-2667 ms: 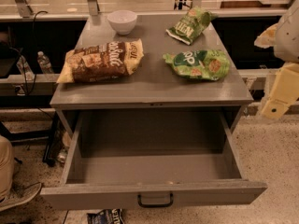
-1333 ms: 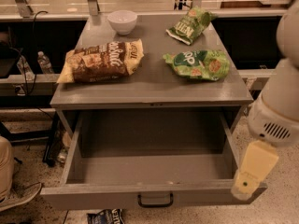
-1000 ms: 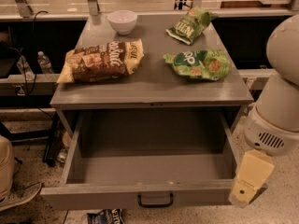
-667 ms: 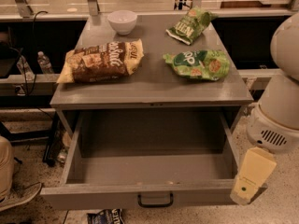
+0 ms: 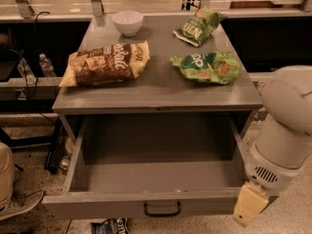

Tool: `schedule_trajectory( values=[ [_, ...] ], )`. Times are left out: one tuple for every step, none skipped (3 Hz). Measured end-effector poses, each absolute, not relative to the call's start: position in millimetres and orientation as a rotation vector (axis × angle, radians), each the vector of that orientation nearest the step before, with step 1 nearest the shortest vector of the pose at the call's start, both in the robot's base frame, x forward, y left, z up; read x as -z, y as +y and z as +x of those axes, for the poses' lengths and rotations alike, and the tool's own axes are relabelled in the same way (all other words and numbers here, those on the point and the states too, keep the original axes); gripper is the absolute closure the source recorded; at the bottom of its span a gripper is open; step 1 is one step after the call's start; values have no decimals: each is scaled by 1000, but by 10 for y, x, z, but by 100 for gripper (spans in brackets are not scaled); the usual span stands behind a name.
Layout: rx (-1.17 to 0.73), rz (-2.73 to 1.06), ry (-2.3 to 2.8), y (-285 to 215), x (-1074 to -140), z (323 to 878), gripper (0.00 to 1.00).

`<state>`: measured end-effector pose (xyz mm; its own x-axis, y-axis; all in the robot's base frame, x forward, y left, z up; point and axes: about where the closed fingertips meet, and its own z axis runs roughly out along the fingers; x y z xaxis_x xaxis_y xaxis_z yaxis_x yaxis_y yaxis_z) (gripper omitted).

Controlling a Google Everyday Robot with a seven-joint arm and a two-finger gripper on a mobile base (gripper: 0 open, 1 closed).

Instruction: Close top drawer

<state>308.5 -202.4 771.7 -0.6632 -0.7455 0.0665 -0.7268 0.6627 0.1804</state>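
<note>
The top drawer (image 5: pixel 146 204) is a wide grey drawer pulled far out of the grey cabinet (image 5: pixel 161 89), empty inside, with a small black loop handle (image 5: pixel 162 209) centred on its front. My gripper (image 5: pixel 249 205) is a cream-coloured piece at the end of the white arm (image 5: pixel 282 135), at the drawer front's right end, near its lower right corner. The lower drawers are out of view.
On the cabinet top lie a brown and yellow chip bag (image 5: pixel 105 65), two green snack bags (image 5: pixel 207 67) (image 5: pixel 197 27) and a white bowl (image 5: pixel 127 22). A bottle (image 5: pixel 45 65) stands at the left. A dark packet (image 5: pixel 111 226) lies on the floor under the drawer front.
The arm came in from the upper right and dropped to the drawer's right front corner. Over the last second it has sunk slightly. The drawer has not moved.
</note>
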Motion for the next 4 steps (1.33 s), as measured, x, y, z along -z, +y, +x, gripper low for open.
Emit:
schedule_trajectory(
  values=[
    [255,1148,-2723,-1990,-7405,2920,63],
    [299,1093,-2750,-1944,-7127,2823,85],
    [329,1084,-2813,-1873,-6888,2894,100],
    [365,1097,-2880,-1786,-6731,3069,100]
  ],
)
